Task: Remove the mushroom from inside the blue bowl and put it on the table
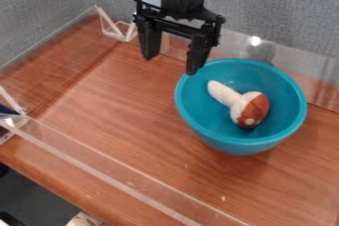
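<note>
- So far nothing of the task looks done: the mushroom [241,103] lies on its side inside the blue bowl [199,114], cap toward the right.
- Lifting it out and setting it on the table [106,111] remains.
- A black claw [175,54] hangs empty, fingers spread wide, pointing down.
- It sits above the bowl's upper-left rim; the mushroom lies to its lower right, apart.

Soft, even light; glare on the blue bowl [241,106]; slightly blurry overall.
</note>
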